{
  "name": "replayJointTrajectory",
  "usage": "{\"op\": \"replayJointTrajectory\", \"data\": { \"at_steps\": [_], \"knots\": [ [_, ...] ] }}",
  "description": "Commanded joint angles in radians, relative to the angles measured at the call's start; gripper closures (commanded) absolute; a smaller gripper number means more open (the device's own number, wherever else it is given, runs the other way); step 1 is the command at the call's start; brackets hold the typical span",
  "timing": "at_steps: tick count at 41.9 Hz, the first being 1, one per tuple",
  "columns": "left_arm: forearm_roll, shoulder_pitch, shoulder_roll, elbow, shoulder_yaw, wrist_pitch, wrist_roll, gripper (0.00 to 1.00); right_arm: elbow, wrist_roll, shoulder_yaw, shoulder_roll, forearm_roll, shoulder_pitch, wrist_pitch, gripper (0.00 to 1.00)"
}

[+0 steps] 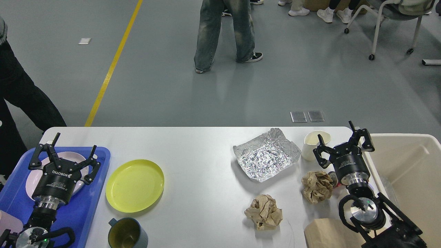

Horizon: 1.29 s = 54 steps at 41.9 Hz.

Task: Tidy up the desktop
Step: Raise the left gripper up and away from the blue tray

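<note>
View from above onto the desktop [193, 155], a broad white-grey tabletop with rounded far corners, filling the lower half of the frame; grey floor and passers-by's legs beyond.

At the left edge, a blue tray [100, 193] holding a pale pink plate [34, 175]. Above that plate, the left gripper [71, 152], fingers spread wide apart, holding nothing. Just right of the tray, on bare tabletop, a yellow plate [135, 185]. Near the front edge, a dark grey-blue mug [127, 233], upright and seemingly empty.

Right of centre, a crumpled foil tray [266, 159], open side up. Just beside its far right corner, a white paper cup [314, 144], upright. Nearer the front, two balls of crumpled brown paper: one [264, 211] standing alone, the other [316, 186] close against the right arm. At the bottom right, part of a brown paper bag [327, 234], cut off by the frame.

Hovering over the table's right edge, near the cup, the right gripper [337, 137], fingers likewise apart and empty. Beside it, off the table's right end, a beige bin [406, 165]; some clear crumpled plastic shows inside, near its left wall.

Judged from this layout: tidying barely begun. One plate apparently already on the tray. Left to do, probably: yellow plate and mug onto the tray; foil, cup, paper balls and bag into the bin.
</note>
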Motion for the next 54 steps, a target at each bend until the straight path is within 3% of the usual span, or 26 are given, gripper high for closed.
{"op": "replayJointTrajectory", "data": {
  "at_steps": [1, 22, 28, 34, 42, 48, 54],
  "knots": [
    [-0.003, 0.003, 0.012, 0.002, -0.001, -0.002, 0.000, 0.03, -0.002, 0.000, 0.000, 0.000, 0.000, 0.000, 0.000, 0.00],
    [-0.001, 0.002, 0.097, 0.014, 0.045, -0.001, -0.006, 0.03, 0.000, 0.000, 0.000, 0.000, 0.000, 0.000, 0.000, 0.00],
    [-0.003, -0.001, 0.199, 0.014, 0.061, -0.004, -0.008, 0.03, -0.002, 0.000, 0.000, 0.000, 0.000, 0.000, 0.000, 0.00],
    [-0.007, -0.053, 0.428, 0.015, 0.317, -0.005, -0.023, 0.03, -0.002, 0.000, 0.000, 0.000, 0.000, 0.000, 0.000, 0.00],
    [-0.009, -0.230, 0.638, 0.028, 0.635, -0.008, -0.031, 0.03, -0.002, 0.000, 0.000, 0.000, 0.000, 0.000, 0.000, 0.00],
    [-0.007, -0.553, 0.851, 0.026, 1.062, -0.048, -0.031, 0.03, -0.002, 0.000, 0.000, 0.000, 0.000, 0.000, 0.000, 0.00],
    [-0.007, -0.802, 0.911, 0.028, 1.365, -0.097, -0.032, 0.03, 0.000, 0.000, 0.000, 0.000, 0.001, 0.000, 0.000, 0.00]
  ]
}}
